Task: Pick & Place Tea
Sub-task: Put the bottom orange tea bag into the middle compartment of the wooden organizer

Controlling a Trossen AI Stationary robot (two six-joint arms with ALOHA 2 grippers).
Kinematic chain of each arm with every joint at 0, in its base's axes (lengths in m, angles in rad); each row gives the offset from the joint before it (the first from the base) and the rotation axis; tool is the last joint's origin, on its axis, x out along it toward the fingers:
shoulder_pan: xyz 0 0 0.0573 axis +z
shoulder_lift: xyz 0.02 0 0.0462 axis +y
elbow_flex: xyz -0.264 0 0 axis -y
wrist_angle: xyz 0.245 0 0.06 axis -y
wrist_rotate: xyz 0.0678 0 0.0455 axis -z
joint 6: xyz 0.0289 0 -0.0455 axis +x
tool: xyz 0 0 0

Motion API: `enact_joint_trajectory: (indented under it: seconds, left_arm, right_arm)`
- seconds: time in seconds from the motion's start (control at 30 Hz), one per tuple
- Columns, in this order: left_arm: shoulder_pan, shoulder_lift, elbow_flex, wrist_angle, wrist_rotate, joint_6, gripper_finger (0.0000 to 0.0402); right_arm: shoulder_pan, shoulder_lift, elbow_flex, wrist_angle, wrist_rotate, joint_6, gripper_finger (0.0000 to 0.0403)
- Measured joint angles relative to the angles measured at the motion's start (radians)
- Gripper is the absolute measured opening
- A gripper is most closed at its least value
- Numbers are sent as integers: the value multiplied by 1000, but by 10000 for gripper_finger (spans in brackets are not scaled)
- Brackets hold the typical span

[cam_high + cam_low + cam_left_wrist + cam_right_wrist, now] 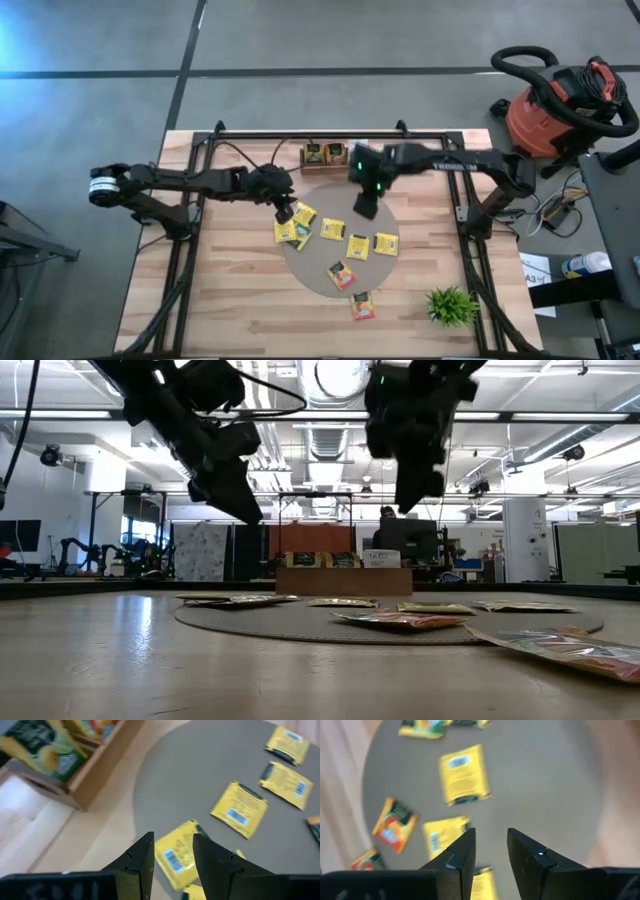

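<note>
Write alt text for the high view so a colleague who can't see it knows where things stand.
Both pincers, left pincer and right pincer, hover over a round grey mat strewn with yellow tea packets and some orange-red packets. A wooden tray sits behind the mat, a green plant near the table's corner.

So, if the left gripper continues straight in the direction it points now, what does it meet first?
Probably the yellow tea packet between the fingers of the left gripper, lying on the round grey mat. Depth is unclear.

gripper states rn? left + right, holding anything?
Left hand: open, empty, above the yellow tea packets at the mat's edge.
Right hand: open, empty, above the round mat.
</note>
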State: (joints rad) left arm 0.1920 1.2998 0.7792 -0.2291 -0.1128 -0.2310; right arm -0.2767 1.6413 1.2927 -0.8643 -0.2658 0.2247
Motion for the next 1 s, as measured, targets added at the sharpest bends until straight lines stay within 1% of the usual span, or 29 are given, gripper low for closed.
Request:
enact_joint_trajectory:
  seconds: [0.1,0.23,0.4,0.5,0.57,0.63,0.77,0.87,1.0]
  left_arm:
    - [-30,1,0,1,3,0,129]
    - [-55,1,-1,3,4,5,129]
    - [-80,1,-16,26,7,0,129]
    - [-101,2,-34,62,53,-9,129]
    - [-120,2,-46,103,103,-15,129]
    - [-143,2,-54,150,135,-39,129]
    - [-194,2,-64,244,142,-107,129]
    - [-233,5,-63,295,136,-160,129]
    - [-296,28,-61,394,121,-310,129]
  right_arm:
    - [103,-37,-49,9,32,104,105]
    - [228,-71,-121,28,61,291,100]
    - [380,-78,-212,132,61,505,93]
    - [461,-79,-255,184,66,606,88]
    - [513,-79,-281,199,104,674,85]
    - [566,-84,-303,197,157,736,83]
    - [665,-90,-336,198,248,841,78]
    - [732,-91,-356,200,274,919,77]
    - [816,-90,-366,227,312,1001,81]
